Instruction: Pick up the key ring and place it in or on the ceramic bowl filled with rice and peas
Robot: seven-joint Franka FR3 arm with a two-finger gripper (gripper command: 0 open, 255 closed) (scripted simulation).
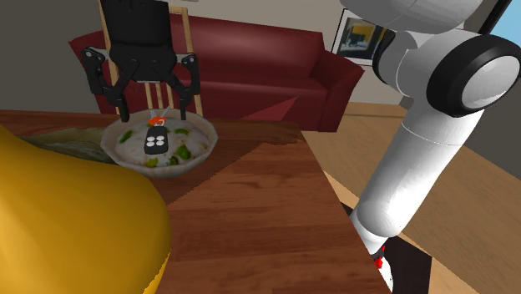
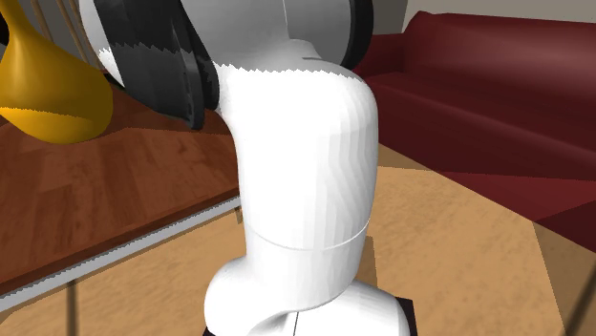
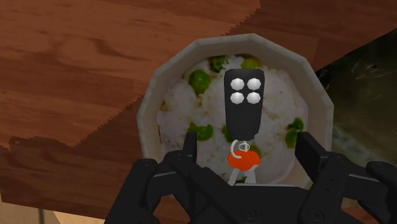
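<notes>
The all-black two-finger gripper [image 1: 152, 113] is held spread wide just above the pale ceramic bowl of white rice and green peas [image 1: 206, 138], with nothing clasped or touched. The key ring [image 1: 153, 140], a black four-button fob with an orange tag, is seen lying on the rice beneath the open fingers. In the wrist view, part of the bowl's rim is hidden behind the gripper's body. The white arm [image 1: 417, 159] is cut off at the shoulder view's top, with the hand pointed down over the brown wooden table [image 1: 250, 209].
</notes>
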